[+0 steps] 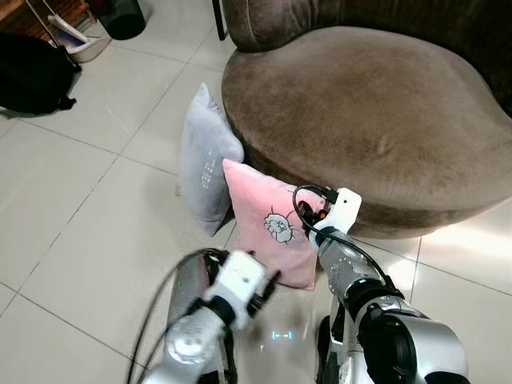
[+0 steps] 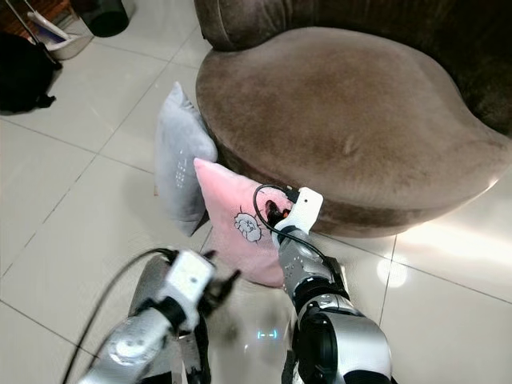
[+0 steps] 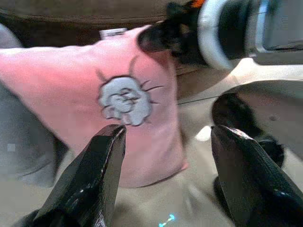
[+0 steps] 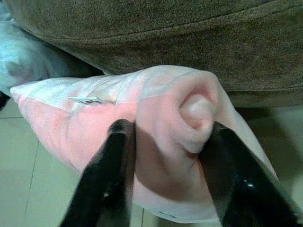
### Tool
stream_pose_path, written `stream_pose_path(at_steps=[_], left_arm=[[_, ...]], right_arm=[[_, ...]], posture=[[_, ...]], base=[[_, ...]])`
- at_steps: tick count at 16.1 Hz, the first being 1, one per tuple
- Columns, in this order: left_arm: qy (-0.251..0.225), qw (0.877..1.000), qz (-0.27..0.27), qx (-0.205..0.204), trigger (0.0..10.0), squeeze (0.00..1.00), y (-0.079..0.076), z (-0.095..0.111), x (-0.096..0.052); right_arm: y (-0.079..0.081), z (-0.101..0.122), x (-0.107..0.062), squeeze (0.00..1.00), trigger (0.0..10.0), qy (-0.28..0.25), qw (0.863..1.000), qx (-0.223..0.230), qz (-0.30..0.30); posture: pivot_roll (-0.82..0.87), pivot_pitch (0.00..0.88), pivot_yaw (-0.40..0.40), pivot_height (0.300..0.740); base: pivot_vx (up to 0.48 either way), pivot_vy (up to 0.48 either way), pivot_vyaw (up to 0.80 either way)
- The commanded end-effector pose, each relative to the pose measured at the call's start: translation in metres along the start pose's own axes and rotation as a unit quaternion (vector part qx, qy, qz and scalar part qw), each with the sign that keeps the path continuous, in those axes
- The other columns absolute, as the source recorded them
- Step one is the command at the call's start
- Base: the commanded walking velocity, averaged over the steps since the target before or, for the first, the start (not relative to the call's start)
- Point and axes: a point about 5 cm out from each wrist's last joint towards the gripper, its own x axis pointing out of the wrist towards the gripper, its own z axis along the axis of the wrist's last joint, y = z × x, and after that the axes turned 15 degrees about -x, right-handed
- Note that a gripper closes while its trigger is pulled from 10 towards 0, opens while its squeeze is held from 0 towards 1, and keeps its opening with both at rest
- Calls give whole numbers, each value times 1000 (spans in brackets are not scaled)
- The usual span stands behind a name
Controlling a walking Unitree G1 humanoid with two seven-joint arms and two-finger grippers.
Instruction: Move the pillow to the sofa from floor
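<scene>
1. Right hand (image 4: 161,142) clamped on pink pillow (image 1: 272,232) top corner; pillow on floor, leaning vs sofa (image 1: 376,112).
2. Left hand (image 3: 165,175) wide open, pillow just ahead.
3. Sofa seat up & beyond right hand.

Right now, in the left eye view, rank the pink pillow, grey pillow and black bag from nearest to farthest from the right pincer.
1. Pink pillow: pinched in the right pincer, against the sofa.
2. Grey pillow: beside it, to the robot's left.
3. Black bag: far left across the floor.
</scene>
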Motion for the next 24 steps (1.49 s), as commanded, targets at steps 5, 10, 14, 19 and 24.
stream_pose_path(at_steps=[5, 10, 14, 19, 24], left_arm=[[17, 1000, 4, 15, 10000, 0, 7, -10, -8], [12, 1000, 8, 17, 10000, 0, 13, -12, -10], [0, 1000, 13, 10, 10000, 0, 13, -16, -2], [-15, 999, -47, -7, 10000, 0, -4, -21, 12], [-125, 988, -94, 8, 10000, 0, 46, 76, -23]], right_arm=[[4, -12, -2, 0, 0, 18, 1000, 18, 17], [6, -12, -3, 0, 0, 15, 999, 26, 31], [10, -11, -3, 0, 0, 2, 998, 31, 62], [37, 53, -30, 0, 0, -153, 963, 82, 206], [46, 153, -95, 0, 0, -297, 925, 108, 212]], posture=[[251, 237, 62, 515], [249, 215, 56, 515], [210, 162, 35, 515], [70, 75, 16, 515], [-5, 46, 38, 515]], base=[[0, 0, 0], [0, 0, 0], [0, 0, 0], [0, 0, 0], [0, 0, 0]])
